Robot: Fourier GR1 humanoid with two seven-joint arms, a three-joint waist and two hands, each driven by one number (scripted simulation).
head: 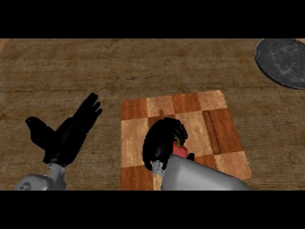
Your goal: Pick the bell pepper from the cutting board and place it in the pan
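Right hand: our black right hand point(163, 138) curls its fingers round the red bell pepper point(179, 146), hiding most of it.
Pepper: it sits near the middle of the checkered wooden cutting board point(207, 107), well apart from the round dark grey pan point(288, 62) at upper right.
Handling: we judge it light, hollow and smooth-skinned, best held across its broad body.
Left hand point(65, 134): spread, resting at left.
Surface: the brown wood-grain counter point(82, 71) carries board and pan.
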